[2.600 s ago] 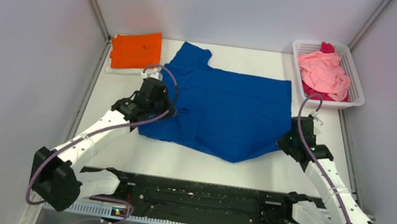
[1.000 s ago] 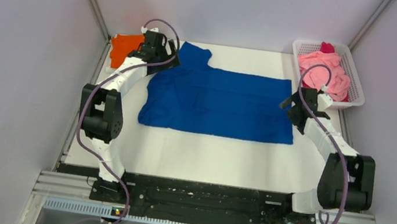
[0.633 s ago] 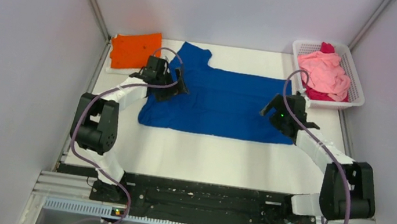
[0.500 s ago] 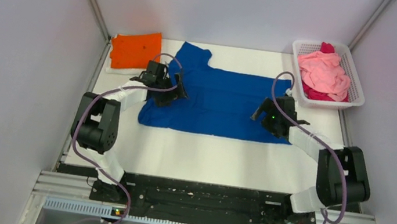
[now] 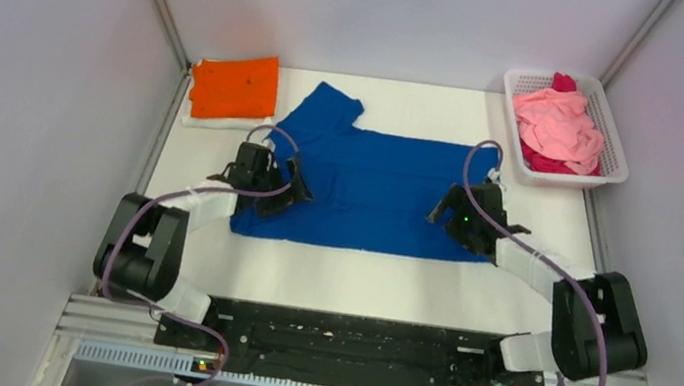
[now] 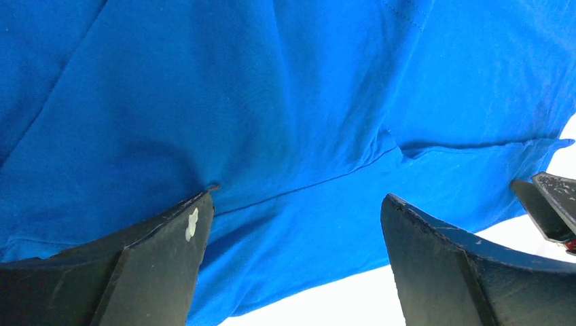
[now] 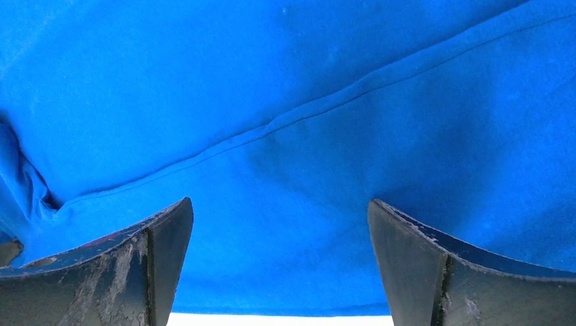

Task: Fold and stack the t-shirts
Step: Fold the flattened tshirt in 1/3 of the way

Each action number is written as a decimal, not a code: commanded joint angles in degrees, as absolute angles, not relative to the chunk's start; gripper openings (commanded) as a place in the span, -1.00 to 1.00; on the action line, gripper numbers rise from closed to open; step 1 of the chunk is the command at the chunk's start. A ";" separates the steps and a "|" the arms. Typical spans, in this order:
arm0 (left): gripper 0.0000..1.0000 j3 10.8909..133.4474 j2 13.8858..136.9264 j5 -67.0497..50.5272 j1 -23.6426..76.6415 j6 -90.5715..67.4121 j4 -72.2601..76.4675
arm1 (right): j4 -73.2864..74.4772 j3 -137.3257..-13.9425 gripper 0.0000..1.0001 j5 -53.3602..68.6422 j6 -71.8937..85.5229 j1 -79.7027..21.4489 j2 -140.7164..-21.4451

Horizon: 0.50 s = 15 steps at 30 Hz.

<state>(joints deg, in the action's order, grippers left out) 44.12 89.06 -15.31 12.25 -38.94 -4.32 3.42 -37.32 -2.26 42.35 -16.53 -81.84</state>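
A royal-blue t-shirt (image 5: 370, 182) lies spread flat in the middle of the white table, one sleeve pointing to the far left. My left gripper (image 5: 285, 193) presses down on its near-left part, jaws wide open with only blue cloth (image 6: 272, 102) beneath them. My right gripper (image 5: 443, 213) is open over the near-right part, with the hem seam of the blue shirt (image 7: 272, 81) between its fingers (image 7: 149, 265). A folded orange t-shirt (image 5: 234, 85) lies at the far left. Pink and magenta t-shirts (image 5: 558, 122) are heaped in the basket.
The white mesh basket (image 5: 617, 159) stands at the far right corner. A white cloth edge shows under the orange shirt. Bare white table (image 6: 353, 299) runs along the shirt's near edge. Grey walls close in both sides.
Both open grippers have swept from the far corners of the blue shirt toward its near edge. The shirt's near hem now lies slightly closer to the arm bases.
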 commanded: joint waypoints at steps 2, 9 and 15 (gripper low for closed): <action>0.98 32.21 77.78 -9.32 14.00 -41.94 -12.79 | 15.89 -29.03 0.97 -3.24 46.42 -20.59 -73.12; 0.98 20.99 58.26 -6.00 16.68 -49.35 -18.81 | 26.73 -21.30 0.97 -0.30 49.60 -21.04 -57.48; 0.97 16.97 45.79 -2.05 18.94 -55.03 -24.24 | 31.56 -18.57 0.97 2.06 51.72 -21.27 -47.79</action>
<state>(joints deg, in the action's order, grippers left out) 19.25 50.57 -7.92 18.41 -51.07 -15.70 20.88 -20.95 1.34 49.87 -20.88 -51.16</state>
